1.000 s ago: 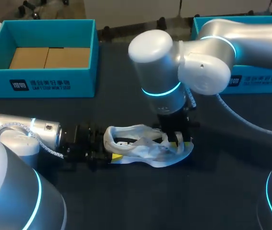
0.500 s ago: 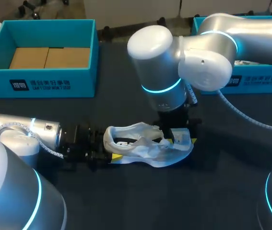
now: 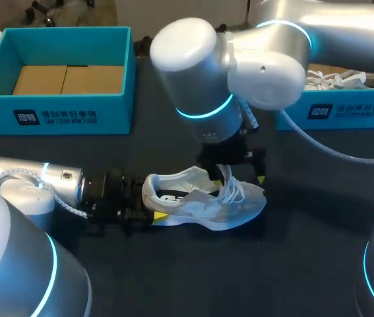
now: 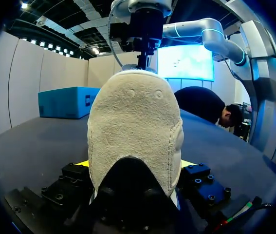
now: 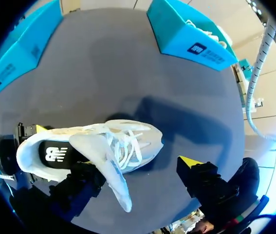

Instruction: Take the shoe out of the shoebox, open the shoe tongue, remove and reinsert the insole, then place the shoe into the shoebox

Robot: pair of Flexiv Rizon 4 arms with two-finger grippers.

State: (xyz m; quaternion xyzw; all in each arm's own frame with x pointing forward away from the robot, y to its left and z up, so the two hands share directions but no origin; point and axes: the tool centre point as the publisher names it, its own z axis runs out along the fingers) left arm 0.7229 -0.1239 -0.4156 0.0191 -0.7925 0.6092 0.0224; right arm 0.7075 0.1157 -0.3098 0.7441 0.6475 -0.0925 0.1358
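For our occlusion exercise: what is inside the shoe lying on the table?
A dark insole shows at the heel of the shoe. Further forward, the raised tongue and laces cover the inside.

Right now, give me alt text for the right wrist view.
A pale shoe lies upright on the dark table under the right arm's jaws, which are open, its tongue pulled up toward the camera. The left arm's jaws grip its heel; two blue shoeboxes stand beyond.

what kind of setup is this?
Probably a robotics lab bench for manipulation trials: a dark table, a teal left shoebox and right shoebox, and a sneaker gripped at the heel by the left gripper.
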